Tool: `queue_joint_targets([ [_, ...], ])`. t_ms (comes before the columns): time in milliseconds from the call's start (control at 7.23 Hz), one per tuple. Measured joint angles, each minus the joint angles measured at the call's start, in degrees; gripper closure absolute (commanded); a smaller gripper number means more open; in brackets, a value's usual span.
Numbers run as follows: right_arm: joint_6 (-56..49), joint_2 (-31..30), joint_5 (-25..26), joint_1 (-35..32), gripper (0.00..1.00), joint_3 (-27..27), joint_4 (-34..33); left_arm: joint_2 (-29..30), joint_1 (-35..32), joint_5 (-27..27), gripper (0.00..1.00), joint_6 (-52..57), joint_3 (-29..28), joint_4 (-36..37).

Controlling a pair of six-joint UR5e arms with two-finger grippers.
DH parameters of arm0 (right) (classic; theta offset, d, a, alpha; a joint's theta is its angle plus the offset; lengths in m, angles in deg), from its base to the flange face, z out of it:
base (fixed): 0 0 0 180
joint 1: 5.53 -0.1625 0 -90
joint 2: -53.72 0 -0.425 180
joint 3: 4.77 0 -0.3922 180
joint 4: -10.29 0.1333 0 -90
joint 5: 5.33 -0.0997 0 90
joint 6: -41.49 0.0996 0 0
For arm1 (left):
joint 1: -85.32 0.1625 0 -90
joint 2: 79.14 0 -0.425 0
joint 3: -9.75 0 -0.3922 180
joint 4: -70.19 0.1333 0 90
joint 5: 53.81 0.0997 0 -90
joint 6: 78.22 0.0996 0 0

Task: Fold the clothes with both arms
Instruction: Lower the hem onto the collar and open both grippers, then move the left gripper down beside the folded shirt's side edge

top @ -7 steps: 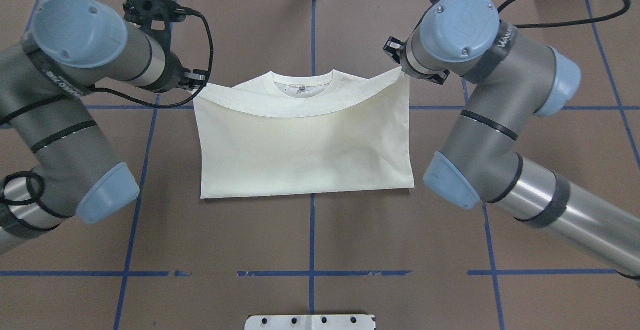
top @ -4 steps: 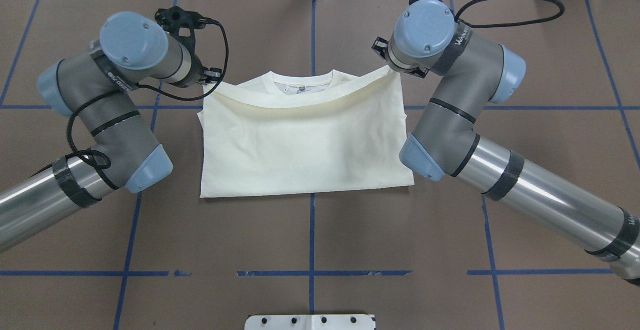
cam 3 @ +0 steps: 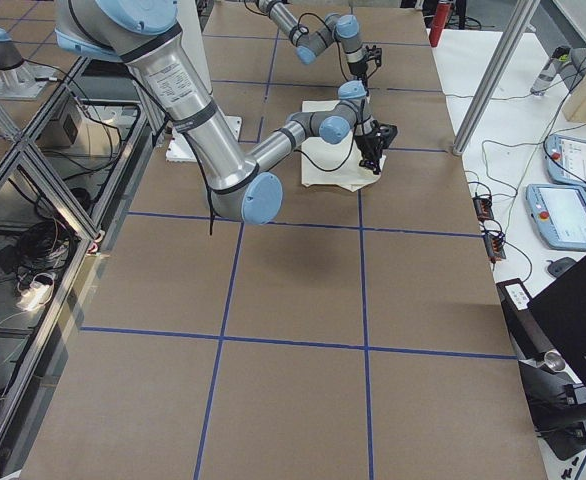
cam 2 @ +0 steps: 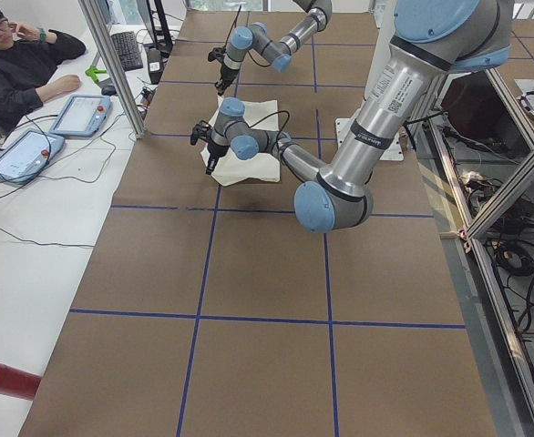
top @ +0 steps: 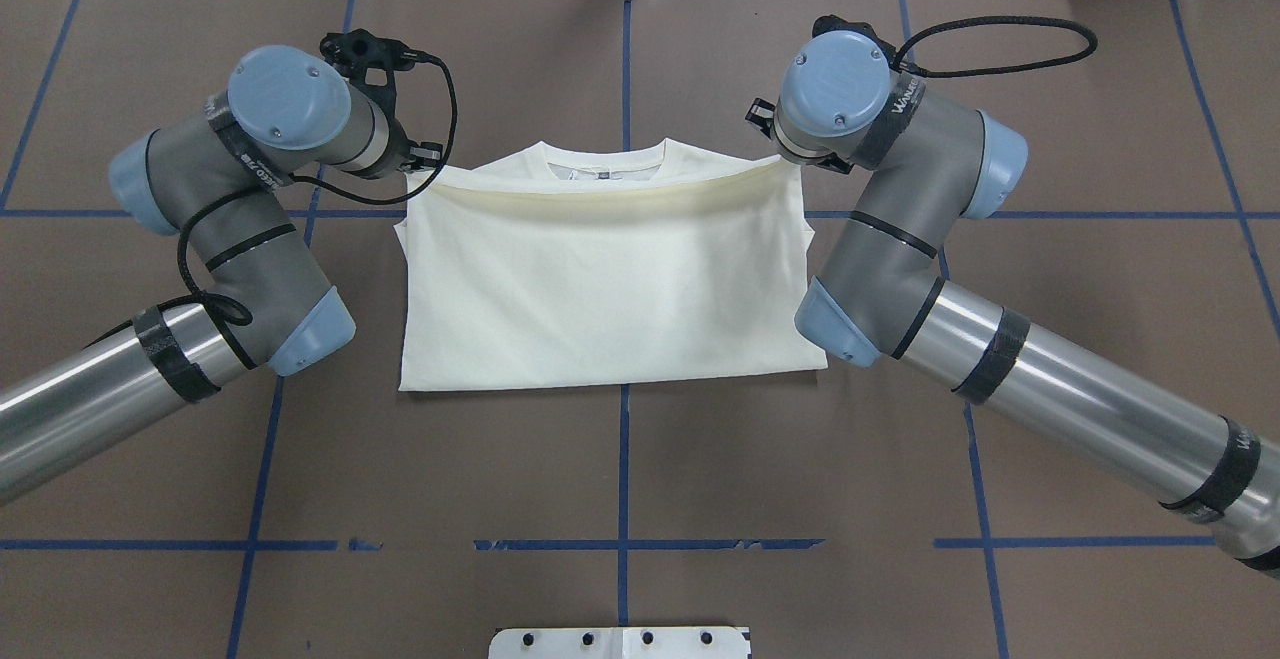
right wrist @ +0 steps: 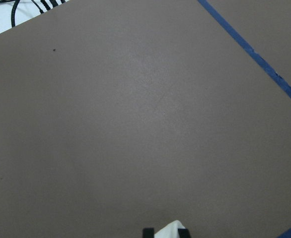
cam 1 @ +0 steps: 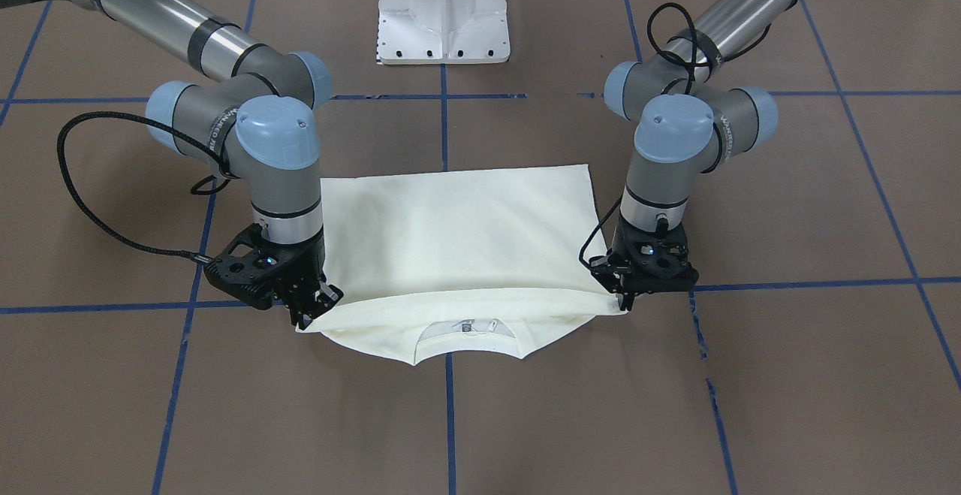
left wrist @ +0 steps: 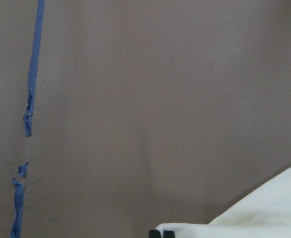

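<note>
The cream shirt (top: 610,279) lies plain side up on the brown table, folded over itself, its collar (top: 605,164) at the far end. My left gripper (top: 415,164) is shut on the left corner of the top layer's edge, just short of the collar. My right gripper (top: 795,154) is opening at the right corner of that edge. In the front-facing view the left gripper (cam 1: 625,301) and the right gripper (cam 1: 304,318) both hang low over the table, at the shirt (cam 1: 458,239). Each wrist view shows cream cloth between the fingertips (left wrist: 161,233) (right wrist: 166,232).
Blue tape lines (top: 622,544) cross the brown table cover. The white pedestal base (cam 1: 444,14) stands at the robot's side. In the left side view a person (cam 2: 21,64) sits by tablets (cam 2: 80,114), and a red cylinder (cam 2: 3,378) lies near the corner.
Both arms have come down and inward, carrying the held edge toward the collar. That edge sagged in a curve before and now runs nearly straight just below the collar.
</note>
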Motion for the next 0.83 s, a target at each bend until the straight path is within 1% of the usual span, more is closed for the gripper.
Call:
queue_joint_targets([
  [277,-2.72,-0.73,0.72,0.13,0.00,-1.54,1.23,-1.69,-0.03,-0.31,0.00,2.81,1.33,-4.23],
  [415,-5.62,-2.33,-0.21,-0.31,0.00,-3.95,1.63,-3.30,0.19,-0.52,0.00,3.74,3.51,-5.40],
  [553,-7.29,-3.93,-1.20,-0.70,0.00,-6.24,1.77,-5.99,1.20,-0.86,0.00,3.84,6.96,-6.16],
  [691,-7.94,-4.77,-1.80,-0.87,0.00,-7.48,1.88,-10.41,3.19,-1.33,0.04,2.55,11.70,-7.54],
  [830,-8.13,-5.08,-2.05,-0.92,0.00,-7.96,1.94,-15.29,5.93,-1.28,0.30,-1.02,16.04,-9.73],
])
